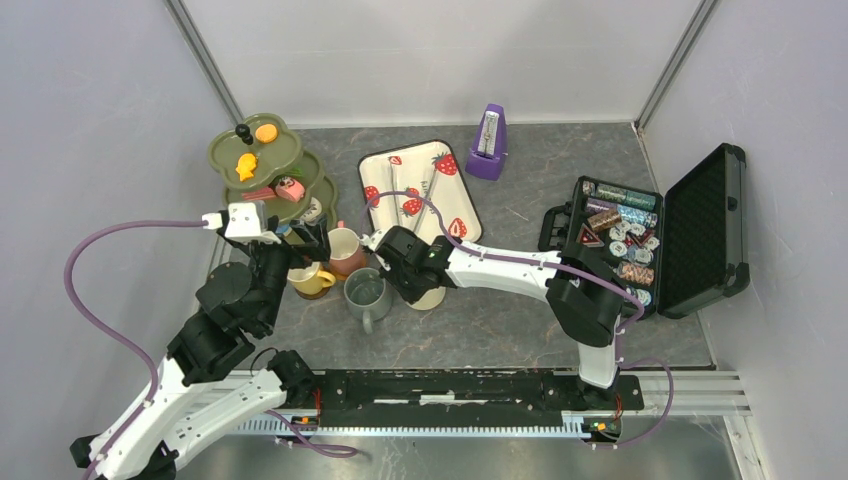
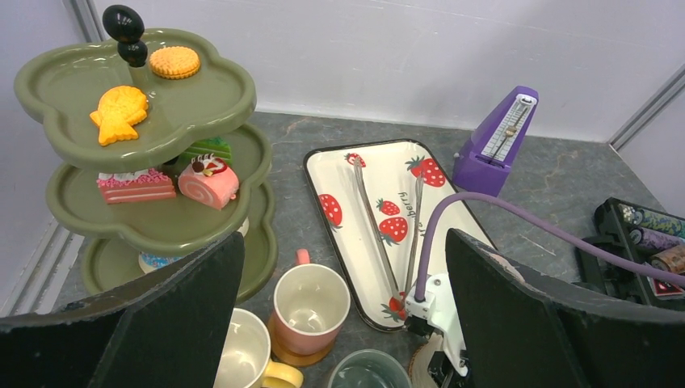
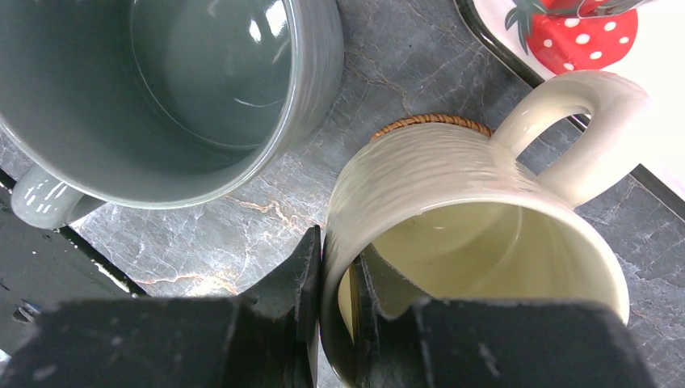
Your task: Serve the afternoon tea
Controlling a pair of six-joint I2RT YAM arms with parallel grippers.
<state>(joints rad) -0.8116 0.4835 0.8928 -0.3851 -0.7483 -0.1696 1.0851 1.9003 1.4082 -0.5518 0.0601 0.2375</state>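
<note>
Right fingers (image 3: 295, 315) clamped on rim of cream mug (image 3: 452, 186), one inside, one outside. Mug upright, woven coaster (image 3: 432, 121) showing beneath its far side, grey-green mug (image 3: 202, 81) just beside it on counter (image 3: 266, 218). Left fingers (image 2: 161, 323) wide apart, empty, above pink mug (image 2: 311, 311) and yellow mug (image 2: 242, 360). Tiered stand (image 2: 218, 101) carrying toy pastries (image 2: 119, 113) at rear left.

In the middle of the left wrist view, the strawberry tray (image 2: 384, 174) bears small lettering; only "berry" reads. Labels on the packets (image 1: 620, 225) at right are too small to read.
</note>
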